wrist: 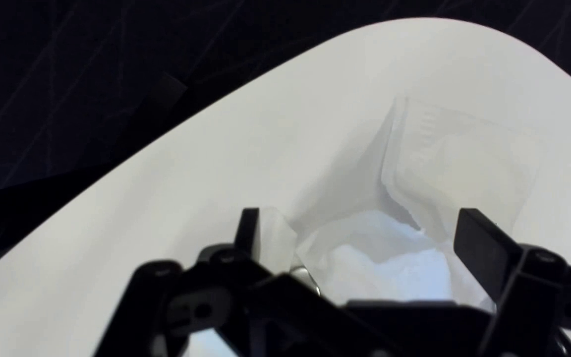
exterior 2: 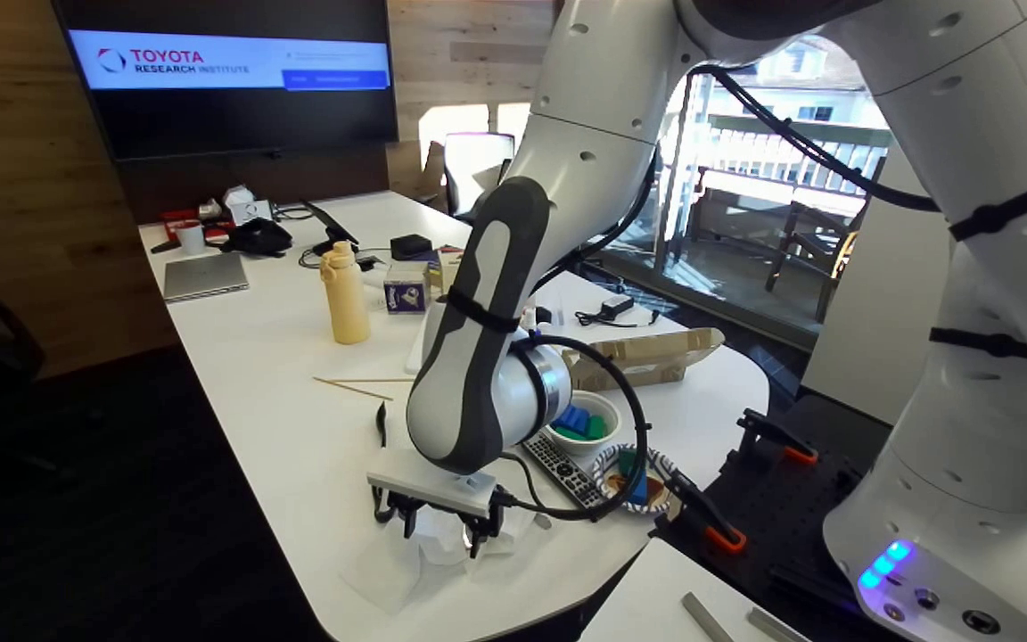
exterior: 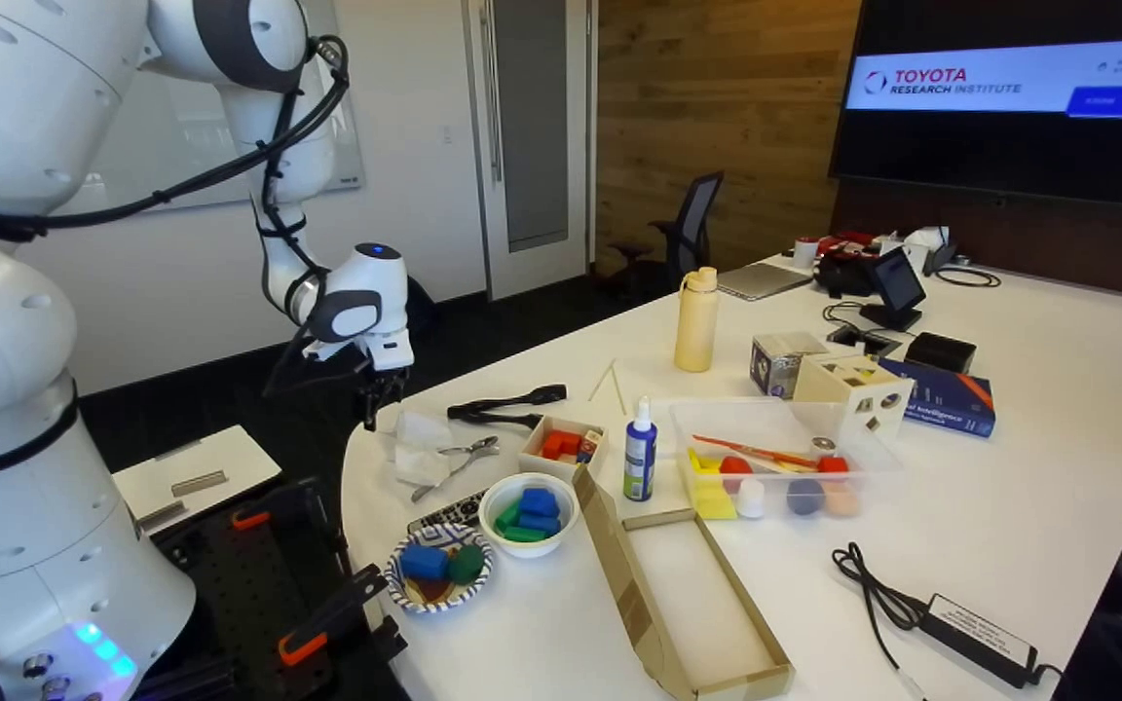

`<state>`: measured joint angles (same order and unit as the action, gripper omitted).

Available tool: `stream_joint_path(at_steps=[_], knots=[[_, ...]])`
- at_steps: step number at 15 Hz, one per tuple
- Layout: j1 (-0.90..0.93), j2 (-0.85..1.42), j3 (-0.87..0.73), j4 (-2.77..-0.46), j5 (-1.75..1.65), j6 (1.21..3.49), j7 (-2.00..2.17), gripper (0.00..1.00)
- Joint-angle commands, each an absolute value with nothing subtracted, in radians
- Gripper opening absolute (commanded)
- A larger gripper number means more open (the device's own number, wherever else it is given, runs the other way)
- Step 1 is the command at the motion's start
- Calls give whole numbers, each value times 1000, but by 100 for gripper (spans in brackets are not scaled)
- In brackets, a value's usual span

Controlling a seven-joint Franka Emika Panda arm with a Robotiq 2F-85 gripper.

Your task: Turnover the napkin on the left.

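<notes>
A crumpled white napkin (exterior: pixel 422 462) lies on the white table near its rounded end, with metal utensils (exterior: pixel 468 450) on and beside it. In an exterior view the napkin (exterior 2: pixel 386 568) spreads under and beside my gripper (exterior 2: pixel 442 537). In the wrist view the napkin (wrist: pixel 469 158) has a flat folded part at right and a raised, crumpled part between the fingers. My gripper (wrist: pixel 360 218) is open, its fingers wide apart above the crumpled part, holding nothing. A shiny utensil edge (wrist: pixel 305 278) shows near the left finger. The gripper (exterior: pixel 381 399) also shows in an exterior view.
Black tongs (exterior: pixel 507 407) and a small box with red blocks (exterior: pixel 534 461) stand close to the napkin. A remote (exterior: pixel 449 513), a white bowl (exterior: pixel 525 551) and a patterned bowl (exterior: pixel 432 607) lie nearby. The table's curved edge (wrist: pixel 246 91) is close.
</notes>
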<state>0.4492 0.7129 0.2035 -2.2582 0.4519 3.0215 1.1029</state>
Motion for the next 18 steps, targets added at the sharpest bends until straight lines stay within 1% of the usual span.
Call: stream_joint_path(at_steps=[1,12,18], knots=[[396,680,246,-2316,461,3092,1088,100],[295,732,250,-2217,434,3029,1010,100],[249,800,281,-2146,445,2989,964,100]])
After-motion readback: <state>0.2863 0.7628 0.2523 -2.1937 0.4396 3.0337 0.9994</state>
